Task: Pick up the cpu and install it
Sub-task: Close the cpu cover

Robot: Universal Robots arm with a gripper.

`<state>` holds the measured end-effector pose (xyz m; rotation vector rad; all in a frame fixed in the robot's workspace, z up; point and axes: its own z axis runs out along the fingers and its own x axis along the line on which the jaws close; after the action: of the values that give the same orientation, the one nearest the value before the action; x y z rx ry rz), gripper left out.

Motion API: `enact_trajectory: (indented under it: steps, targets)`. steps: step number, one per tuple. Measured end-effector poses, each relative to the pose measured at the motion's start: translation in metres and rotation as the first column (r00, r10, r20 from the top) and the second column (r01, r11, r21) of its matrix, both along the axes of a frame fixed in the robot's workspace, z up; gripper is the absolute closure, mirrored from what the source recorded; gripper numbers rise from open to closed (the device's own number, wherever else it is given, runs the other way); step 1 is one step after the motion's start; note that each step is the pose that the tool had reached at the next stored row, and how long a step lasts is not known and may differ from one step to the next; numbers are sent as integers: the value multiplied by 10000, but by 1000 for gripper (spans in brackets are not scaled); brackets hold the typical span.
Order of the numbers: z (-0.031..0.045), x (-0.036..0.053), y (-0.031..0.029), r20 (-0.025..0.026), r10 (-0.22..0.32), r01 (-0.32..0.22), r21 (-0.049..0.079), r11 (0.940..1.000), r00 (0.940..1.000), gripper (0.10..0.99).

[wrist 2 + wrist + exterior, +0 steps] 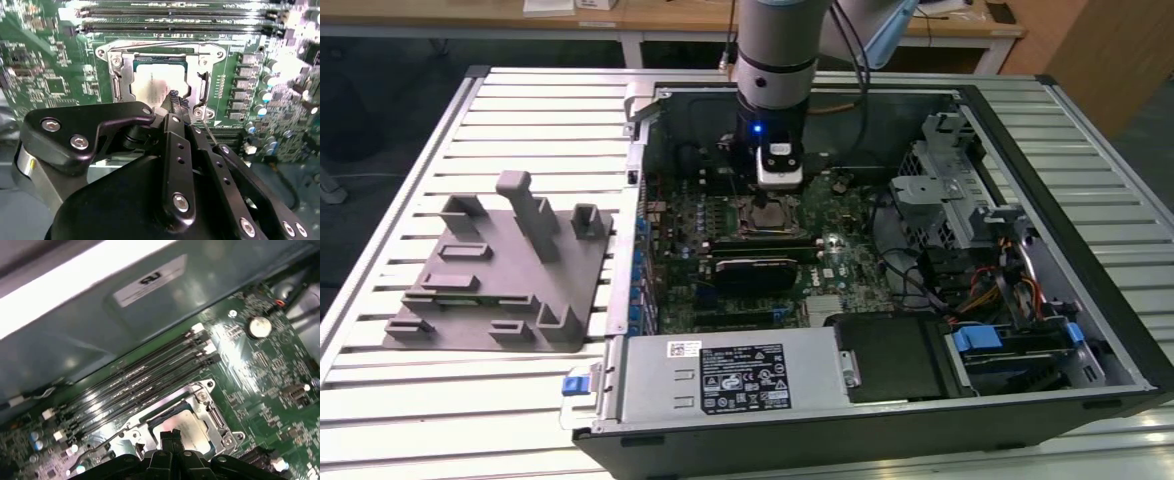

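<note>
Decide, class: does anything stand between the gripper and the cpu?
Nothing visible does. In the second wrist view the gripper hangs right over the cpu, which lies inside the metal socket frame; the frame rings it, and its silvery top is bare.

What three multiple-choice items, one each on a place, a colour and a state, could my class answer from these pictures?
1. Where does the cpu lie?
A) in the motherboard socket
B) on the grey fixture
C) on the power supply

2. What colour is the motherboard?
A) blue
B) green
C) red

3. How is the computer case?
A) shut by a panel
B) standing upright
C) lying open

Key:
1 A: its silvery top shows inside the socket's metal frame, under the tool.
2 B: the board around the socket is green.
3 C: the exterior view looks straight into it.
</note>
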<state>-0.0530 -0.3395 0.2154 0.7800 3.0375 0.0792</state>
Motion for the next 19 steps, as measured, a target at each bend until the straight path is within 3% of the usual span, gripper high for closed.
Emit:
enact_trajectory:
  steps: [5, 11, 15, 19]
  targets:
    - [-16, 0, 0, 2, 915, -915, -2, 9958, 9958, 980]
    - [-42, 0, 0, 39, 1984, -1984, -9, 9801, 9801, 980]
    - [-52, 0, -3, 156, 2526, -2526, -36, 9676, 9674, 980]
    - [-54, 0, -40, 303, 2729, -2728, -77, 9620, 9616, 980]
